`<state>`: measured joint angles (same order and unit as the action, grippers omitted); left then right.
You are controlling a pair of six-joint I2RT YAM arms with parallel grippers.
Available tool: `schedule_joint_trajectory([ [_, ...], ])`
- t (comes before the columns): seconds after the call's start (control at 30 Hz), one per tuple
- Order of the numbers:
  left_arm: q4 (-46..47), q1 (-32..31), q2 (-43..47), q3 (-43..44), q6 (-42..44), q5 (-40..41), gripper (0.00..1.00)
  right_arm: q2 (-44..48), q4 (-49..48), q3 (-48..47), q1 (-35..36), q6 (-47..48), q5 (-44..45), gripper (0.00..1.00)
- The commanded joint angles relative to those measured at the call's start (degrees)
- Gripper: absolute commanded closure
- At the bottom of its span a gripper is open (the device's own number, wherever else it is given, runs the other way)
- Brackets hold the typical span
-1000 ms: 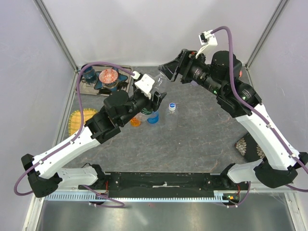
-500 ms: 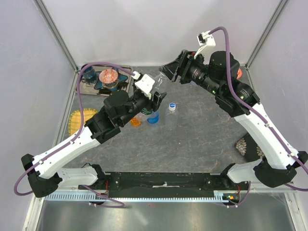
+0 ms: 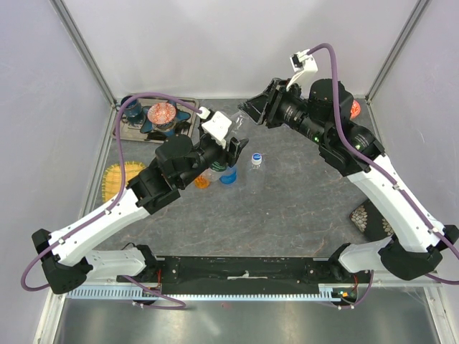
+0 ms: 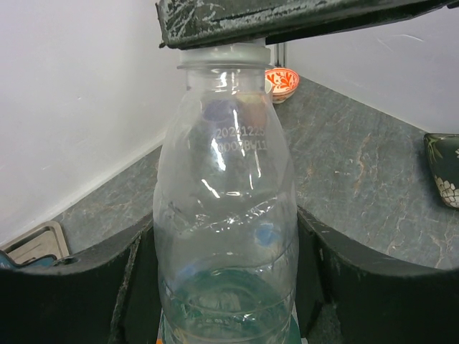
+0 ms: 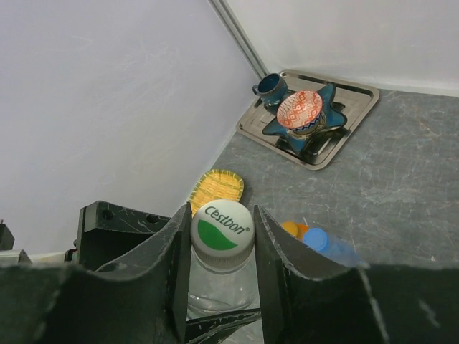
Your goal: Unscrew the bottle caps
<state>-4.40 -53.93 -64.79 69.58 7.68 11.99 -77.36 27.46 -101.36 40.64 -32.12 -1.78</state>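
The right gripper has stayed at the upper middle of the overhead view and closed in on the cap.
The left gripper still clasps the clear bottle round its lower body, just above centre of the frame. The bottle's long axis tilts from lower left to upper right, cap end toward the right arm. The right fingers press both sides of the white-and-green Cestbon cap. The orange bottle, blue bottle and second clear bottle stand unmoved just below.

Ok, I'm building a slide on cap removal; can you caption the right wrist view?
Right gripper fingers pinch the green-and-white cap of a clear bottle, a metal tray behind.
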Motion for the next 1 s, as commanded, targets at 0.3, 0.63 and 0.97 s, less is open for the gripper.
schedule_joint_trajectory([
  [0.3,2.38,-0.30,2.48,-0.67,0.32,-6.34,0.78,5.28,-6.52,5.11,-0.04,3.46,-5.50,1.00],
  [0.63,15.40,15.42,1.43,0.31,-27.30,-72.83,0.76,12.49,-10.48,8.10,-0.04,13.31,-29.74,1.00],
  [0.97,51.14,17.37,-6.83,-1.55,-59.52,-90.73,0.75,20.32,-30.33,19.62,-0.04,5.76,-50.67,1.00],
])
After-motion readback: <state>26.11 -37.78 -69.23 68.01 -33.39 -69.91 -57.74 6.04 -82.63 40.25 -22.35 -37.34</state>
